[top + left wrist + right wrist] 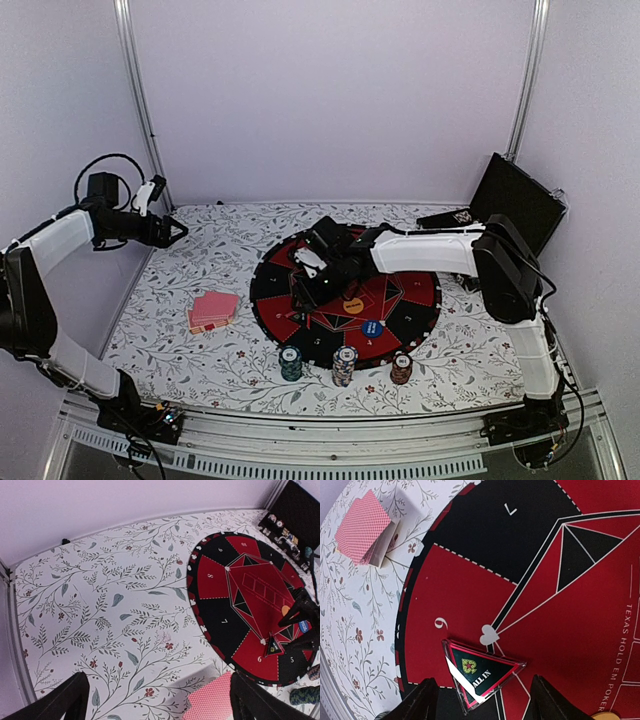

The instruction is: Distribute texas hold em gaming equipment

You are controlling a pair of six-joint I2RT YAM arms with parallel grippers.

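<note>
Right gripper [482, 687] straddled the triangular ALL IN plaque [480, 672] on the round mat [470, 580]; whether it pinched the plaque could not be told. Left gripper [160, 705] hung wide open, empty, above the floral cloth [100, 605]. Cards [212, 311] lay left of the mat, three chip stacks [344, 365] at its near edge, pale walls [330, 100] around.
</note>
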